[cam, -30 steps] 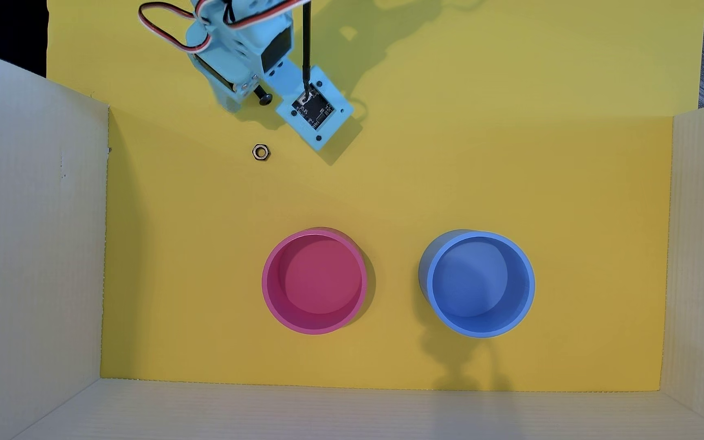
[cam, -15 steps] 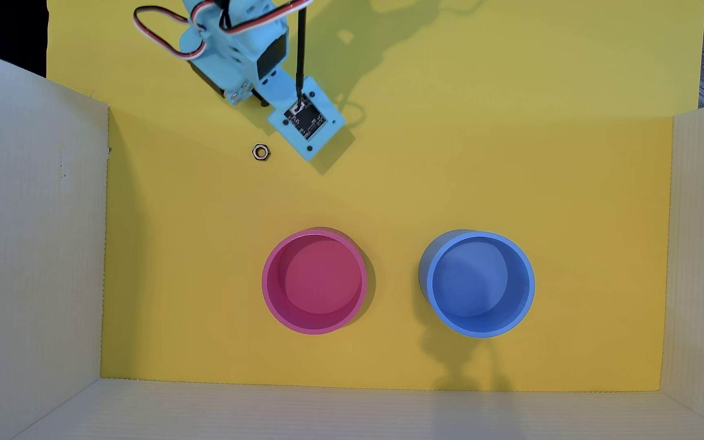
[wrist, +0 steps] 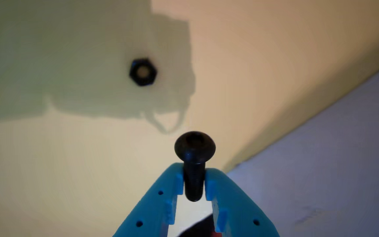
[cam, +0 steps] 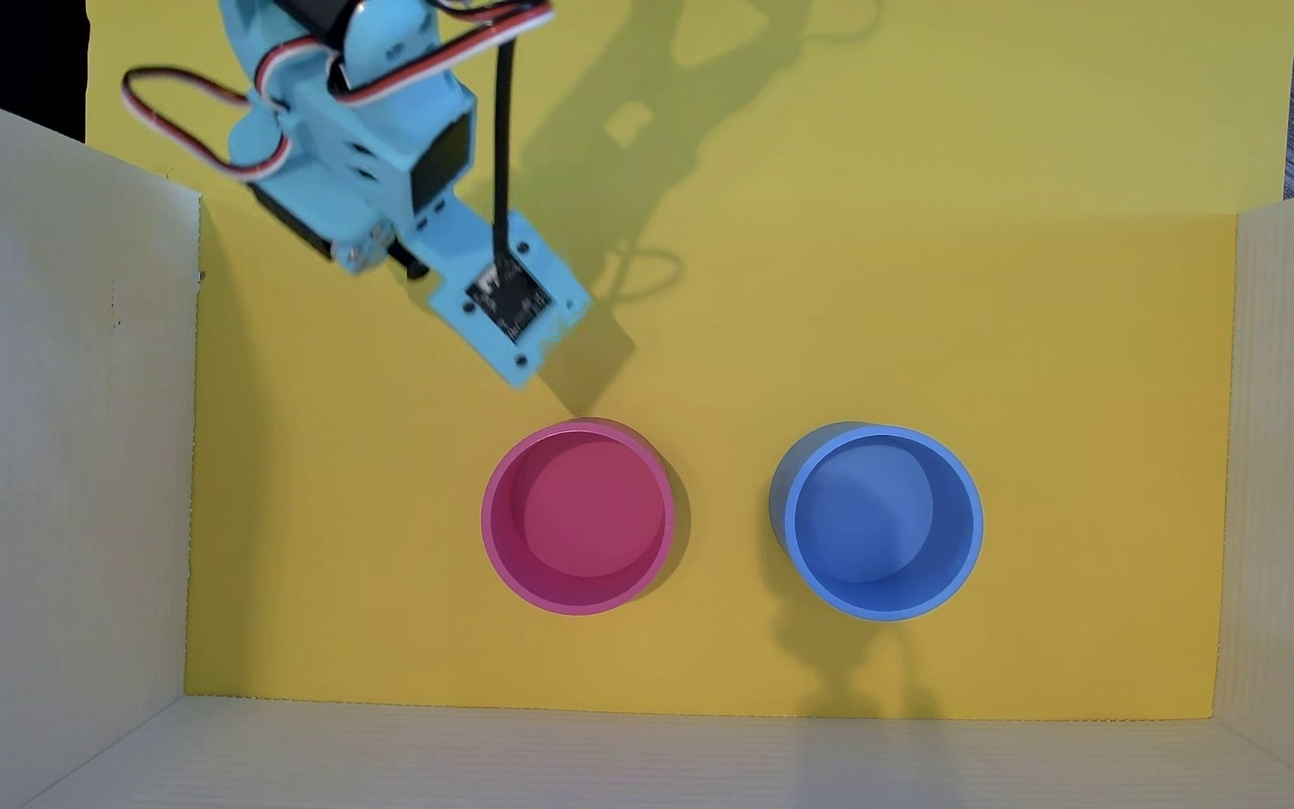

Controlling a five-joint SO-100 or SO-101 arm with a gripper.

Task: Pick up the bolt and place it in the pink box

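In the wrist view the blue gripper (wrist: 194,179) at bottom centre pinches the bolt (wrist: 194,164) by its shaft, the round head sticking out above the fingertips. A blurred hex nut (wrist: 143,72) lies in shadow at upper left. In the overhead view the arm's body hides both fingers and bolt; the pink box (cam: 578,517) sits below centre, the blue container (cam: 877,521) well apart to its right.

The yellow floor (cam: 939,311) carries the pink box (cam: 494,544) and blue cup (cam: 971,544) — and, in the wrist view, a hex nut (wrist: 133,74).
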